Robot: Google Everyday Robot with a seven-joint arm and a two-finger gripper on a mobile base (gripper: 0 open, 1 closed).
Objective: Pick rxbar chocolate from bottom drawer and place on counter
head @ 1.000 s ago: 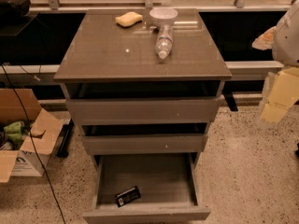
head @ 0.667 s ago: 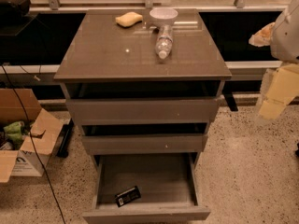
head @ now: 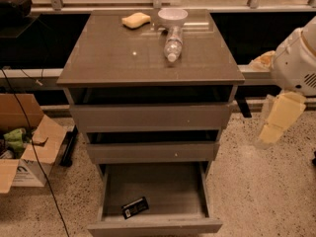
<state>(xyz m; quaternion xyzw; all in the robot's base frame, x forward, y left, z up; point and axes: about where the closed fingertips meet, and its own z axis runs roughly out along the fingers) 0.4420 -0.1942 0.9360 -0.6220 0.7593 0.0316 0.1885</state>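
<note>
A speckled terrazzo floor (head: 256, 181) runs under a grey three-drawer cabinet set against a glazed railing. An open cardboard box (head: 29, 137) sits on the floor to the cabinet's left.

The bottom drawer (head: 154, 226), a shallow matte grey box, is pulled fully out. The rxbar chocolate (head: 135, 207) lies flat and askew on its floor near the front left, a thin black wrapped rectangle with a pale label patch at its left end. The counter (head: 113, 58) is glossy grey-brown. At its back it carries a clear plastic bottle (head: 173, 43) lying on its side, a white bowl (head: 173, 17) and a soft yellow sponge (head: 136, 19).

The gripper (head: 270, 132), cream-coloured below a white arm housing, hangs well to the right of the cabinet above counter height, holding nothing. It is fully open.

The task appears to be at the approach stage. The next move likely calls for swinging left and down into the drawer, then aligning across the bar's narrow width, since the flat wrapper offers little height to pinch.
</note>
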